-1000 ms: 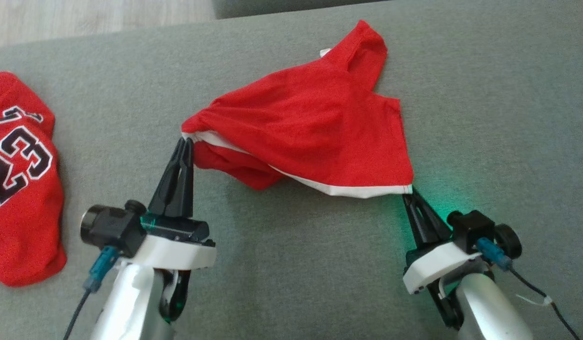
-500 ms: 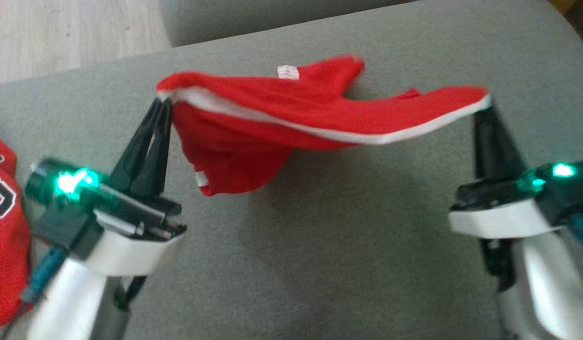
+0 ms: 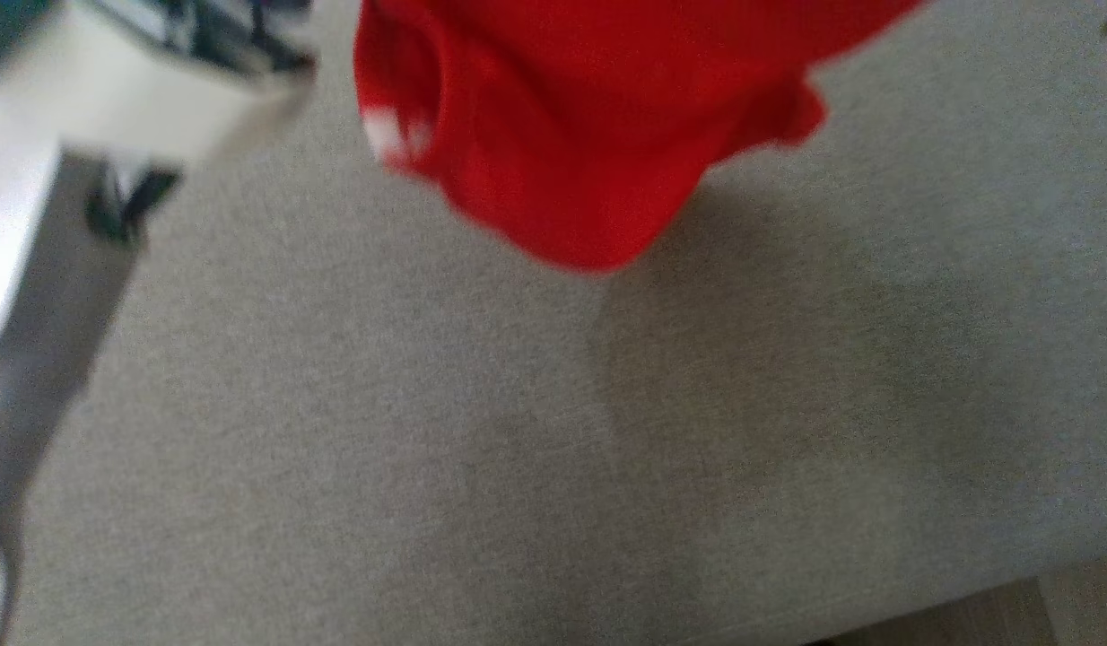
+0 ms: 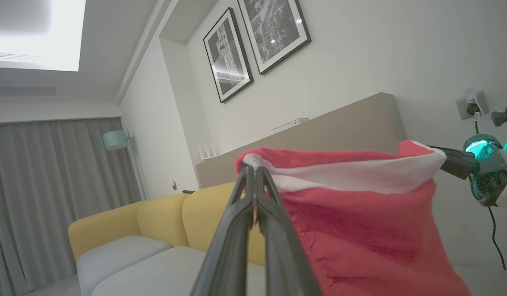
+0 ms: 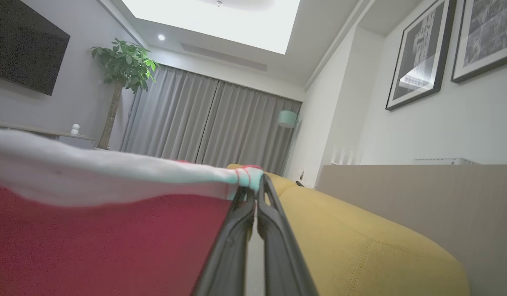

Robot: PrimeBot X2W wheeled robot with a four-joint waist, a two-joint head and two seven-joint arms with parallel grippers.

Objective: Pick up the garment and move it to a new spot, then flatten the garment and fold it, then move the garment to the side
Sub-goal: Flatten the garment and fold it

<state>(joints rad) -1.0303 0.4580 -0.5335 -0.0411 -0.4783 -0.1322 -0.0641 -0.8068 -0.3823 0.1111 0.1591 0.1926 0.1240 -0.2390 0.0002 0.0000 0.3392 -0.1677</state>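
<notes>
Head view, blurry: the left arm's pale wrist (image 3: pixel 132 99) sits over the grey cushion's (image 3: pixel 383 467) upper-left corner. The red garment (image 3: pixel 571 117) hangs above the cushion's far half, throwing a shadow on the cushion below it. Left wrist view — left gripper (image 4: pixel 254 169) clenched on one white-trimmed corner of the garment, cloth drooping to its right. Right wrist view — right gripper (image 5: pixel 256 181) pinched tight on the opposite white-trimmed corner. White hem stretched between the two grippers, yellow sofa (image 5: pixel 360 246) beyond.
</notes>
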